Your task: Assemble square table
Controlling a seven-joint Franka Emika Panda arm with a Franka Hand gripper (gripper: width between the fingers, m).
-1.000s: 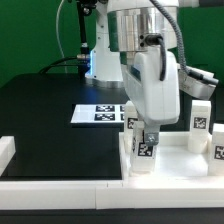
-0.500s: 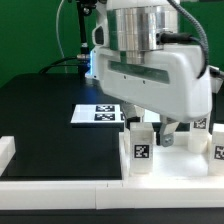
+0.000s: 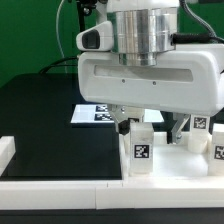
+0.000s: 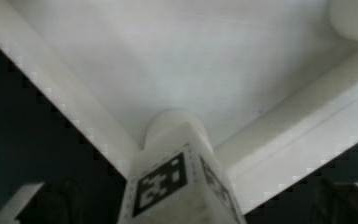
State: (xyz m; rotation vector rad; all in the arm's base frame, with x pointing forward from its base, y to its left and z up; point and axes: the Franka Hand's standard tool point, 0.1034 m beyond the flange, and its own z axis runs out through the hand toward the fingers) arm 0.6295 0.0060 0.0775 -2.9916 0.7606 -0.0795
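One Leg Seated, Tool Spread Wide Above It

One tagged leg (image 3: 141, 150) stands upright in the corner socket of the square tabletop slab (image 3: 175, 160), at the nearer corner toward the exterior view's left. More tagged legs (image 3: 200, 128) are seen standing behind and toward the exterior view's right. In the wrist view the same leg (image 4: 172, 170) rises between the two fingertips (image 4: 19, 200), with the slab's raised rim (image 4: 265, 140) running away from it.

The tool (image 3: 152, 122) is held above the leg with its jaws fully apart; nothing is gripped, and neither finger appears to touch the leg.

For the step in hand, closing squarely on the leg again to turn it further is advised, so that the freed leg is not nudged or tilted in its socket. Whether the leg is fully screwed home cannot be told.

Open slab lies toward the exterior view's right, where other legs stand well apart. Open black tabletop (image 3: 50, 120) lies toward the exterior view's left, past the marker board (image 3: 95, 113); a white bar (image 3: 60, 183) bounds the near edge.
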